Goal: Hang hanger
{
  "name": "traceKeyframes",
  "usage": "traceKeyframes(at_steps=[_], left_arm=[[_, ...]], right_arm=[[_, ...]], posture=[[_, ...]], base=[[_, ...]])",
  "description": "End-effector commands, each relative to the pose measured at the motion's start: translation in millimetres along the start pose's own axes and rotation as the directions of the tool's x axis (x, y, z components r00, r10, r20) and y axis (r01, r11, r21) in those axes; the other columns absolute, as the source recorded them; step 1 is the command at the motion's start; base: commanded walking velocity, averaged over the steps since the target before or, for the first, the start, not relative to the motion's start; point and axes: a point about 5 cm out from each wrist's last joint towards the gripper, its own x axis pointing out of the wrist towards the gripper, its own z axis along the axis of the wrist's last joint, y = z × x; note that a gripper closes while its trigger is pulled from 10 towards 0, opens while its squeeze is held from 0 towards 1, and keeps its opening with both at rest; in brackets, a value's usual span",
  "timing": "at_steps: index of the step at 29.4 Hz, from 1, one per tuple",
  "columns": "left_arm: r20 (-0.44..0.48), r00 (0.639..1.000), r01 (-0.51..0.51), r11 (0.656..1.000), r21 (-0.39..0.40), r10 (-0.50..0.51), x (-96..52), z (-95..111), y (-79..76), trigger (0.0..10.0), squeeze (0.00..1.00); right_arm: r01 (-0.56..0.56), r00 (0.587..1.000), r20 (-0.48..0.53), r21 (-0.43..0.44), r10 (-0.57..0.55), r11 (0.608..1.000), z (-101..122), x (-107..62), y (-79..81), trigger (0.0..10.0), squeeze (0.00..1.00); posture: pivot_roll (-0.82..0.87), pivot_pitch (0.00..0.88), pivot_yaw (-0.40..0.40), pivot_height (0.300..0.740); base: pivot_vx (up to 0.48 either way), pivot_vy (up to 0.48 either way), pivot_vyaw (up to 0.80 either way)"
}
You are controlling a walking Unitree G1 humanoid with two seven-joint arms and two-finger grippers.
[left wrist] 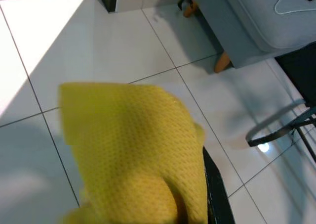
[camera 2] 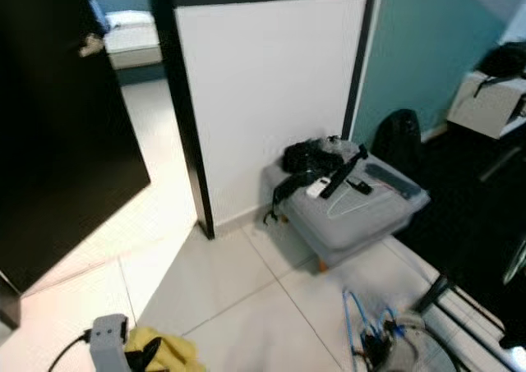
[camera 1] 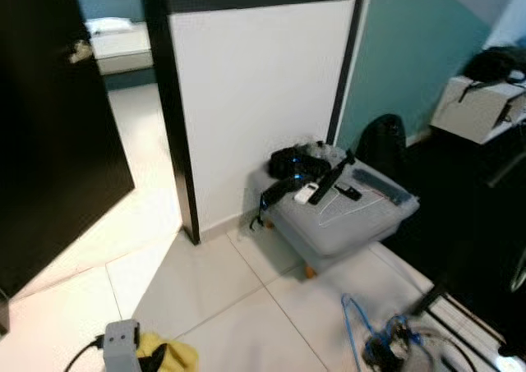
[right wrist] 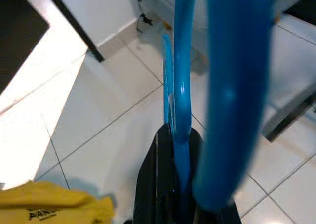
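Pale glossy floor tiles (camera 1: 222, 282) are spread beneath the right gripper (right wrist: 173, 150), which is seen clenched on a thin blue plastic hanger (right wrist: 180, 85) whose long axis runs forward from the fingers, while a yellow mesh cloth (left wrist: 133, 150) is carried by the left gripper (camera 1: 152, 357).

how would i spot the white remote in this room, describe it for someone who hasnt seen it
Find the white wall panel edged in black, then the low grey padded stool at its foot. The white remote lies on the stool's top beside a heap of black gear; it is the only small white thing among dark items there.
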Motion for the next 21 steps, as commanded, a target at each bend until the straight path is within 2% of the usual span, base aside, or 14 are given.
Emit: traceKeyframes(at_steps=[1,11,21], left_arm=[[-0.013,1.000,-0.005,1.000,0.011,0.005,-2.1,-5,0.6,10.0,0.00],[-0.057,0.998,-0.012,1.000,0.009,0.013,5.2,-7,2.1,10.0,0.00],[-0.055,0.998,-0.011,1.000,0.010,0.012,8.6,-7,-0.7,10.0,0.00]], right_arm=[[0.016,1.000,-0.020,0.008,-0.016,1.000,-5,-2.9,-3.9,10.0,0.00],[0.065,0.995,-0.075,0.044,-0.062,0.997,-17,-5.1,-11.6,10.0,0.00],[0.090,0.990,-0.113,0.056,-0.084,0.994,-21,-5.8,-15.9,10.0,0.00]], posture=[[0.00,0.000,-0.054,0.740],[0.00,0.000,-0.034,0.740],[-0.01,0.000,-0.042,0.740]], base=[[0.000,0.000,0.71],[0.000,0.000,0.72],[0.000,0.000,0.72]])
